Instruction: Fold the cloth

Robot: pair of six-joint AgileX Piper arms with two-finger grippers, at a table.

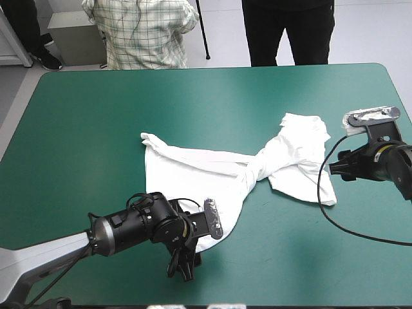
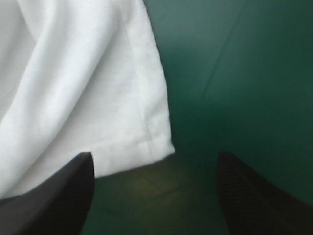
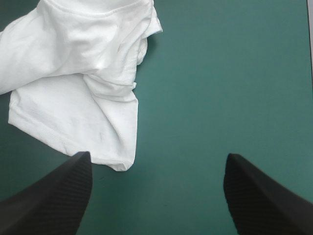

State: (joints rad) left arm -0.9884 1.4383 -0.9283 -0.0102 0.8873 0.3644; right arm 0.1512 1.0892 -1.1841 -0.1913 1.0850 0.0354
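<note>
**White short-sleeved T-shirt (image 1: 212, 168) twisted on teal-green table cover (image 1: 96, 129)**

Left gripper (image 2: 154, 156), black fingers spread apart, sits at a hemmed corner toward the near edge. Right gripper (image 3: 157, 156), likewise spread, faces the shirt's other end, holding nothing.

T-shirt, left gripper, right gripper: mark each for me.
T-shirt (image 1: 193, 168): high view, on the spread body panel beside the twist.
left gripper (image 2: 154, 155): left wrist view, midway between its open fingers.
right gripper (image 3: 157, 155): right wrist view, midway between its open fingers.
</note>
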